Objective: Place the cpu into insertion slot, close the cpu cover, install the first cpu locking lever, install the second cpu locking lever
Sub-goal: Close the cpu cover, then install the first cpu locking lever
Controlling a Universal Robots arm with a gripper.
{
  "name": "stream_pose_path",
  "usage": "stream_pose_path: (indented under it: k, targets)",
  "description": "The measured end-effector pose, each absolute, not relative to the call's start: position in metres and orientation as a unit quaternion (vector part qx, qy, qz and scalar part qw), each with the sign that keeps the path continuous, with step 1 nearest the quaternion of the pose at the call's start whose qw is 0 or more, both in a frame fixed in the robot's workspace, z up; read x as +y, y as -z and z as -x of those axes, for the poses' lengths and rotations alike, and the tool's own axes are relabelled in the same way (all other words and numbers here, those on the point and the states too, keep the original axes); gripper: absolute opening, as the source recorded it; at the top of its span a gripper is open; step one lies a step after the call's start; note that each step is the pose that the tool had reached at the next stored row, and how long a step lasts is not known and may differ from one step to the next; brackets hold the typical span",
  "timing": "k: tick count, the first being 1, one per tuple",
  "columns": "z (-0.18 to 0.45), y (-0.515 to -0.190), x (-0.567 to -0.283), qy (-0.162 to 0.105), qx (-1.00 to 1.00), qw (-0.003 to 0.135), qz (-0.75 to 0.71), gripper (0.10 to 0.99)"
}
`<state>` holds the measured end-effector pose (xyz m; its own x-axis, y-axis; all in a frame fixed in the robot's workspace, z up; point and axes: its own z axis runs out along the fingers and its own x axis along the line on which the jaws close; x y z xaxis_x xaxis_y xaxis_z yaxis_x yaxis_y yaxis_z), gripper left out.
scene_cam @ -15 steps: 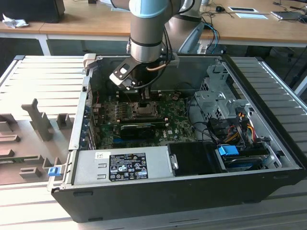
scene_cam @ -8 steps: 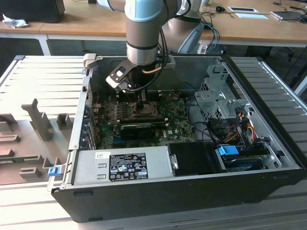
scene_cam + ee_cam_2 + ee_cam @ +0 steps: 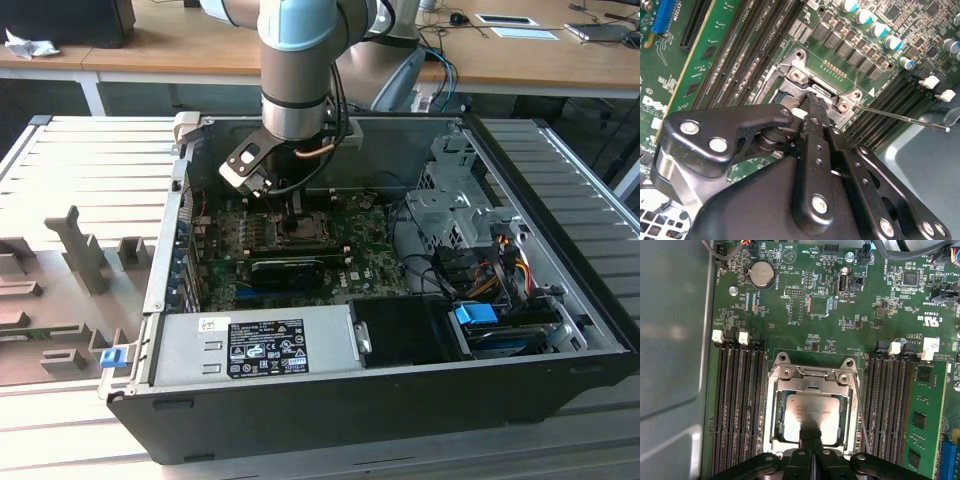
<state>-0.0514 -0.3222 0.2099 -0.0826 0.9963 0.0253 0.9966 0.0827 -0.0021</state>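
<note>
— Silvery metal first: we've got the cpu point(image 3: 812, 412) lying flat inside the insertion slot point(image 3: 308, 232). Its grey face shows through the square window of the cpu cover point(image 3: 810, 374), which is down flat over it.

— And the gripper point(image 3: 810, 432), where do we have it?

— Right at the slot's edge. In both wrist views we see its black fingers point(image 3: 816, 125) pressed tight together with nothing between them, and the tips touch the cover's rim just beside the cpu.

— What about the thin wire lever point(image 3: 860, 410)?

— We see it running along one side of the slot, between the cover and a bank of black memory slots point(image 3: 885, 405). In the second wrist view a second lever angles out from the slot's corner over the memory slots on the other side. That one isn't hooked down.

— And from the exterior view?

— The arm point(image 3: 300, 60) drops straight into the open computer case point(image 3: 400, 400), directly above the slot, with the green motherboard point(image 3: 805, 300) spreading out all round the slot.
</note>
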Motion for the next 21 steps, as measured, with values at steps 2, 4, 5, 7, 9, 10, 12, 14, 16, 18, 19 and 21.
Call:
stream_pose_path:
  k: [2, 4, 5, 7, 9, 10, 12, 14, 16, 18, 19, 21]
  targets:
    - [0.051, -0.215, -0.322, 0.008, -0.736, 0.01, 0.677, 0.106]
    - [0.049, -0.215, -0.322, 0.008, -0.736, 0.01, 0.677, 0.106]
    - [0.044, -0.215, -0.322, 0.008, -0.736, 0.01, 0.677, 0.106]
    - [0.04, -0.215, -0.322, 0.008, -0.736, 0.01, 0.677, 0.106]
    - [0.037, -0.215, -0.322, 0.007, -0.736, 0.01, 0.677, 0.106]
    - [0.034, -0.215, -0.322, 0.007, -0.736, 0.011, 0.677, 0.106]
    - [0.031, -0.215, -0.322, 0.007, -0.736, 0.011, 0.677, 0.106]
    - [0.03, -0.215, -0.322, 0.007, -0.736, 0.011, 0.677, 0.106]
    - [0.03, -0.215, -0.322, 0.007, -0.736, 0.011, 0.677, 0.106]
    - [0.03, -0.216, -0.322, 0.007, -0.736, 0.011, 0.677, 0.106]
    - [0.03, -0.218, -0.322, 0.007, -0.736, 0.011, 0.677, 0.106]
    - [0.03, -0.219, -0.322, 0.007, -0.736, 0.011, 0.677, 0.106]
